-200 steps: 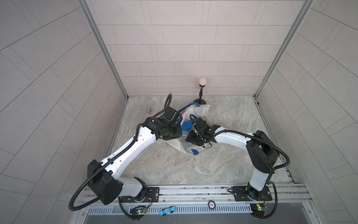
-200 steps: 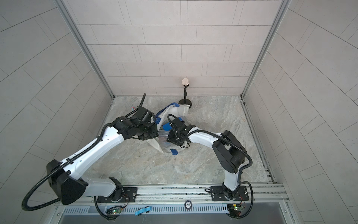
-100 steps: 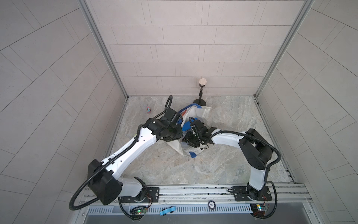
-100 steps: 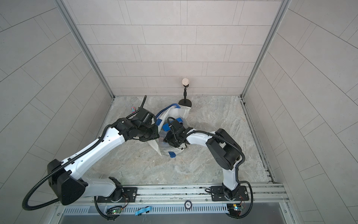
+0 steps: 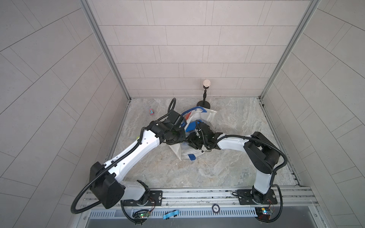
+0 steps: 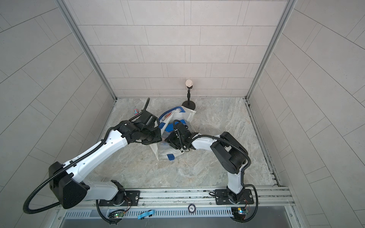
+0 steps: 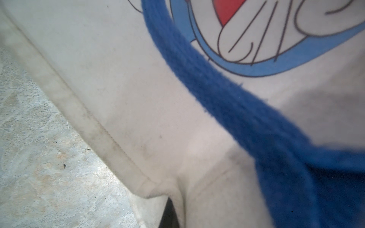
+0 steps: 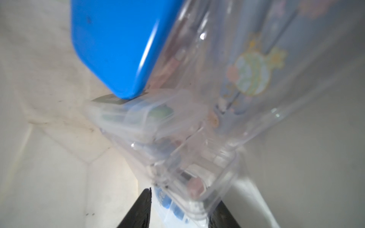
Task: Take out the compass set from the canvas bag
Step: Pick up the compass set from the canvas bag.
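Compass set (image 8: 197, 158) is located inside the canvas bag (image 5: 209, 116), with its near end between the right gripper (image 8: 182, 201) fingers and a blue case (image 8: 118, 45) lying against it. That is shown only by the right wrist view; in both top views the packs are partly hidden behind the wrists. The packs are clamped at about half opening. Left gripper (image 5: 175, 137) is closed tight on bag fabric by the blue strap (image 7: 237, 108).
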Robot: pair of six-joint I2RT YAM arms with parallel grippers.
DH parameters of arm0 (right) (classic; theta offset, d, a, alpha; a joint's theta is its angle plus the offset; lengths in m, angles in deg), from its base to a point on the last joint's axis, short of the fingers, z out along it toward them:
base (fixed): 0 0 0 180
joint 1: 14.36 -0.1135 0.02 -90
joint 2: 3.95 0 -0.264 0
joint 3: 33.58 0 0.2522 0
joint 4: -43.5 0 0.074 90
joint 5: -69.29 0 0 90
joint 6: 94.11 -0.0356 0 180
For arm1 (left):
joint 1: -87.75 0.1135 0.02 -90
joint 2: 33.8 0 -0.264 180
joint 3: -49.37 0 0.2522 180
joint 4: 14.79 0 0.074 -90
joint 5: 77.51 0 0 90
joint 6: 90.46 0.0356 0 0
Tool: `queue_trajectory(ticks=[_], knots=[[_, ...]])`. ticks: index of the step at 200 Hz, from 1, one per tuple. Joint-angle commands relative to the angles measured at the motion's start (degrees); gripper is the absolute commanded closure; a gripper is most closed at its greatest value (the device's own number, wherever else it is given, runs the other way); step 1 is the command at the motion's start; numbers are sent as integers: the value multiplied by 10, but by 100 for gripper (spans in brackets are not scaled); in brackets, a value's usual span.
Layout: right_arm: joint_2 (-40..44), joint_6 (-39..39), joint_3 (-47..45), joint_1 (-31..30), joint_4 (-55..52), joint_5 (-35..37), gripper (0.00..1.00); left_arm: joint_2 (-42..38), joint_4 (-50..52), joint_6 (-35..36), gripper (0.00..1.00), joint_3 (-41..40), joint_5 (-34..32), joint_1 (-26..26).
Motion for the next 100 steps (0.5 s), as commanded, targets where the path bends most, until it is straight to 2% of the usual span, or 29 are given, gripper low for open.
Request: queue_trajectory(ticks=[1, 30, 64, 100], knots=[[36, -26, 3, -2, 59, -8, 51, 2, 4, -10, 100, 12, 14, -4], [32, -50, 0, -1, 59, -7, 52, 6, -1, -13, 100, 15, 17, -3], [16, -80, 0, 1, 43, -7, 57, 9, -18, -32, 100, 12, 24, -3], [41, -81, -1, 9, -37, 12, 52, 3, -45, -66, 100, 2, 19, -3]])
